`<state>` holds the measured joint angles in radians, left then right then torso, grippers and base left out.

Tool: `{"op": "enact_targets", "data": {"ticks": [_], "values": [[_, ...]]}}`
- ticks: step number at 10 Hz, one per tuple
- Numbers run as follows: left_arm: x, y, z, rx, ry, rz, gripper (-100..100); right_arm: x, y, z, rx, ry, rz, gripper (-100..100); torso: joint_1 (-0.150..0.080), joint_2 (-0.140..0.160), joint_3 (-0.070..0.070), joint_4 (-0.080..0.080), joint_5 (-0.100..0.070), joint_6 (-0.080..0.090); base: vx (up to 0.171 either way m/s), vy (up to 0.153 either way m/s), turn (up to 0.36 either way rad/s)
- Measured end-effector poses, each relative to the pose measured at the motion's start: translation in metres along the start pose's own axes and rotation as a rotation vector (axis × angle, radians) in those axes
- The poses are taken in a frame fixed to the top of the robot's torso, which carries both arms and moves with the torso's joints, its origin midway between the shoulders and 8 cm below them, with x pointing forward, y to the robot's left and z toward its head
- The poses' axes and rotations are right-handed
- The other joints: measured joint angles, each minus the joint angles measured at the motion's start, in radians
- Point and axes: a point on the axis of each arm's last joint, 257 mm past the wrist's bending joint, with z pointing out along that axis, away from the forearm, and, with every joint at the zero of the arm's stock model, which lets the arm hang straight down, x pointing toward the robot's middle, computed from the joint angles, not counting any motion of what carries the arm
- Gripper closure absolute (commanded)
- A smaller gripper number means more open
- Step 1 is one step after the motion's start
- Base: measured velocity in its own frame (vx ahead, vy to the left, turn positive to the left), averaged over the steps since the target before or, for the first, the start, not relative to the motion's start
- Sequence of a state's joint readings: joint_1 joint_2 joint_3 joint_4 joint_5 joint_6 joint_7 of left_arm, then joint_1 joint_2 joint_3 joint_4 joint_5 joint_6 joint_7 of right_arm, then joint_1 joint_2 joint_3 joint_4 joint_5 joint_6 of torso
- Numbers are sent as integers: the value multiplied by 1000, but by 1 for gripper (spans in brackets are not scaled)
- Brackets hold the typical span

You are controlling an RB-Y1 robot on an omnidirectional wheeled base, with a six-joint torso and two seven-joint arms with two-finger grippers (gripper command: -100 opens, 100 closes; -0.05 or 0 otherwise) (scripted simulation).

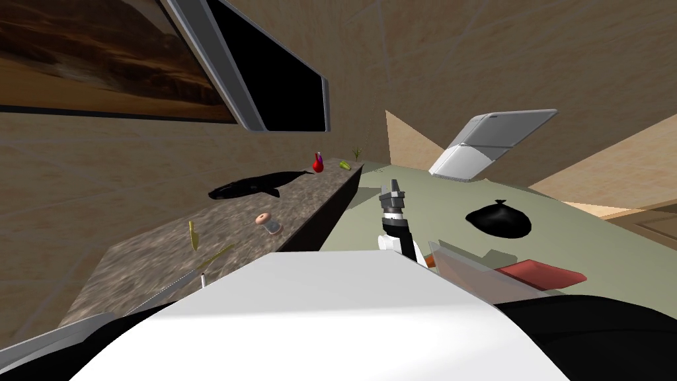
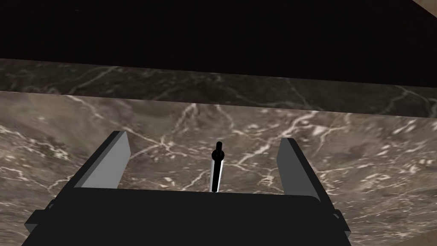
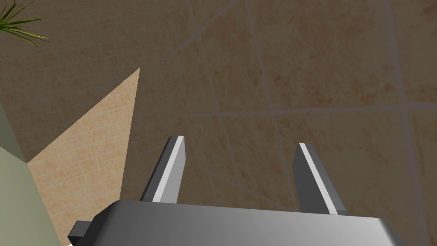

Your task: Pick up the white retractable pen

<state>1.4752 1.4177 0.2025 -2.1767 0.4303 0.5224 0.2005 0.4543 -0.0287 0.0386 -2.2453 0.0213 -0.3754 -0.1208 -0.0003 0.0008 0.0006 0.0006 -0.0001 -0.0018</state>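
Between the spread fingers of your left gripper, the white retractable pen lies on the brown marble bench, black tip toward the gripper's 12 o'clock.

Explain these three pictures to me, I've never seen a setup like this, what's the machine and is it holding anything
It is a two-armed robot in a simulated house. The wide picture comes from a camera on its head, looking down; the other two come from cameras on its hands, each looking along two grey fingers. The left gripper is open over a marbled counter, with the white pen lying between its fingers, not yet gripped. The right gripper hangs open above the green floor, holding nothing. Also on the counter: a black whale figure, a red object and a small spool.
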Motion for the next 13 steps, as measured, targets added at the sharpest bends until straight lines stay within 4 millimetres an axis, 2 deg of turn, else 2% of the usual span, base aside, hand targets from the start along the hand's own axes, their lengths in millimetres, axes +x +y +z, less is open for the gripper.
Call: {"op": "enact_targets", "data": {"ticks": [4, 5, 6, 12, 13], "values": [[0, 0, 0, 1, 0, 1, 100, 0, 0, 0, 0, 0, 0, 0, 1, 1, 0, 0, 0, 0, 0, 0, -3], [0, -1, 0, 1, 0, 1, 0, 0, 0, 0, 0, 0, 0, 0, 1, 1, 0, 0, 0, 0, 0, 0, 0], [0, -1, 0, 1, 0, 1, 100, 0, 0, 0, 0, 0, 0, 0, 1, 1, 0, 0, 0, 0, -18, 22, 105], [-2, -32, -18, 14, 0, 31, 100, 0, 0, 0, 0, 0, 0, 0, 2, 2, 1, 0, 0, -1, -23, 20, 49], [-2, -32, -19, 13, 0, 31, 0, 0, 0, 0, 0, 0, 0, 0, 1, 2, 1, 0, 1, -1, 0, 0, 0]]}}
